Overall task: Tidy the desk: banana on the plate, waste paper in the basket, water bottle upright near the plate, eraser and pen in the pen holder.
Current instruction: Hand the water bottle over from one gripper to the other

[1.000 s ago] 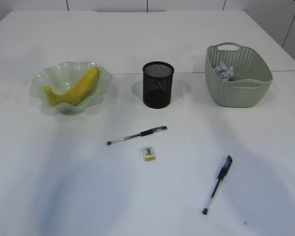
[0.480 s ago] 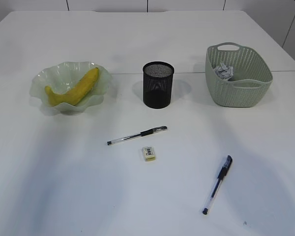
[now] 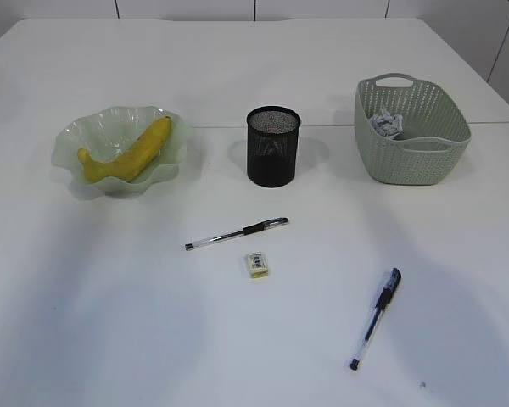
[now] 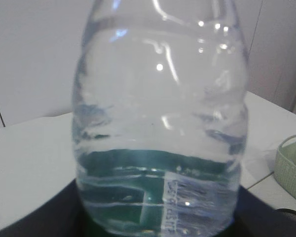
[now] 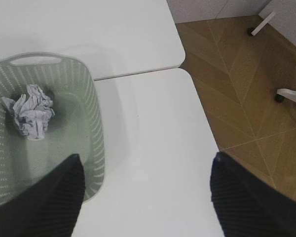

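Inspection from my station. On the white table (image 3: 110, 288) the banana (image 3: 129, 153) lies inside the pale green ruffled plate (image 3: 72, 140) at the left. The black mesh pen holder (image 3: 272, 146) stands upright at centre, with nothing visible inside it from this angle. The green perforated basket (image 3: 424, 148) sits at the right and the crumpled waste paper (image 3: 387, 123) rests in it, against the far wall.

Outstanding items: a black-capped pen (image 3: 237, 233) lies flat in front of the pen holder; the eraser (image 3: 256, 264) lies just beside it, nearer the camera, apart from it. A second pen with a dark blue cap (image 3: 375, 317) lies well to the right, angled.

My left pincer (image 4: 158, 217) is partly spread and clamped on the water bottle (image 4: 160, 123), which stands upright in the grip, its green label low on the body; it fills the left wrist view.

My right pincer (image 5: 145, 197) is wide open and holds nothing, held high and back from the basket, pointing towards its right side and the table beside it.
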